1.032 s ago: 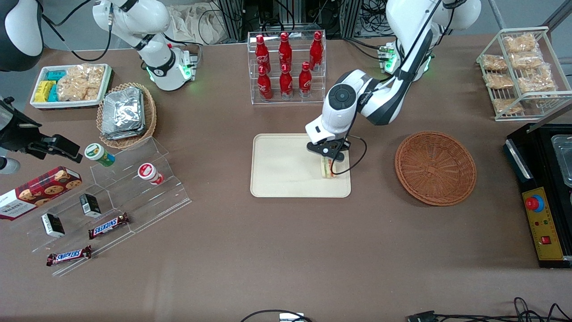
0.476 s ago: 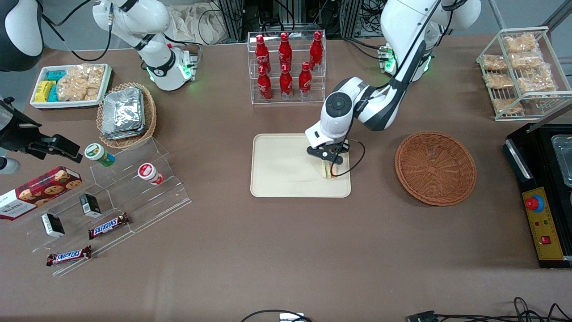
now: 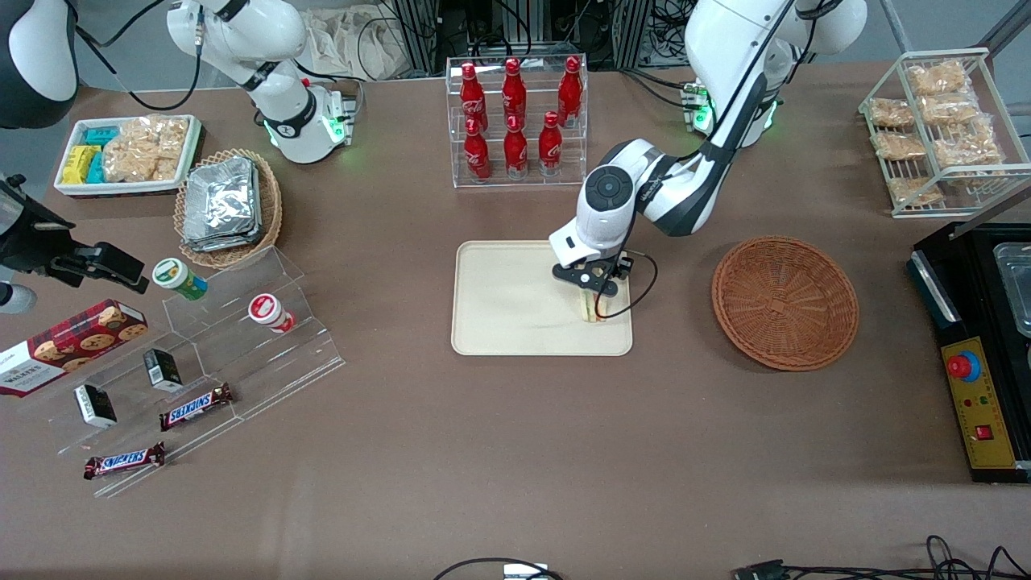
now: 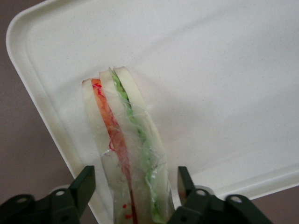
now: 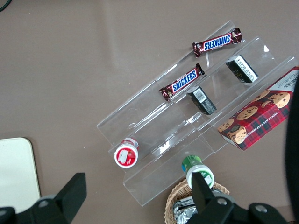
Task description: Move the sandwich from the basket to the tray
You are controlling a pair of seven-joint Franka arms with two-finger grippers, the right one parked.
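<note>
Tool: the tool (image 4: 133,186) is down over the tray, at the tray side nearest the brown basket; in the front view it (image 3: 594,292) sits right on top of the sandwich.
Fingers: spread apart, one dark finger (image 4: 84,184) on each flank of the sandwich, with a sliver of daylight on both sides, so they are not squeezing it.
Sandwich: the sandwich (image 4: 124,144) stands on edge on the tray between those fingers, clear wrap on, orange-red and green filling stripes facing the wrist camera; from the front only its lower end (image 3: 592,310) peeks out under the tool.
Tray: the cream tray (image 3: 515,302) lies mid-counter, nearer the front camera than the bottle rack; the sandwich is close to its rounded rim (image 4: 44,116).
Basket: the reddish-brown basket (image 3: 784,302) sits on the counter beside the tray, toward the working arm's end, with nothing in it.
Bottle rack: a clear rack of red bottles (image 3: 515,109), farther from the front camera than the tray.
Counter: the brown counter (image 3: 515,451) carries it all.
</note>
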